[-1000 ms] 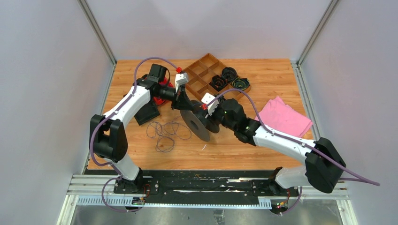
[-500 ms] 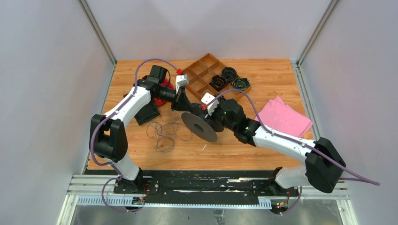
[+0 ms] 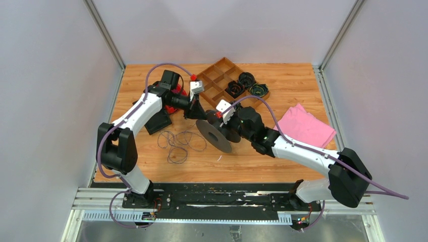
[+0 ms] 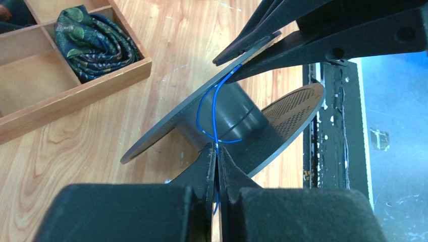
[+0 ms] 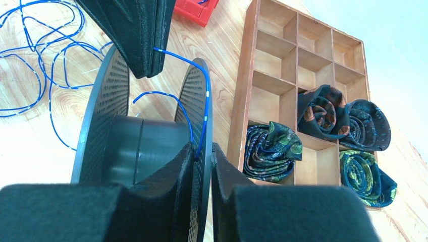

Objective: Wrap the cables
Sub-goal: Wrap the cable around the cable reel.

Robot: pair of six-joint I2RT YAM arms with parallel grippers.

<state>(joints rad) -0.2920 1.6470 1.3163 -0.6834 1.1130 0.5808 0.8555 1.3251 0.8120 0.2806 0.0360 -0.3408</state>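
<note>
Spool (image 3: pixel 214 136) turned slightly; left pincer (image 4: pixel 216 150) hides cable (image 4: pixel 212 108) end.

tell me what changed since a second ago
The dark grey round spool, clamped at its flange by the right gripper, turned its near disc more toward the overhead camera. The left gripper stayed pinched on the thin blue cable; the loose loops stayed put.

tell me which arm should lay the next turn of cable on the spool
Left, probably: the left gripper pinches the cable beside the spool hub; the right gripper is clamped on the spool rim.
</note>
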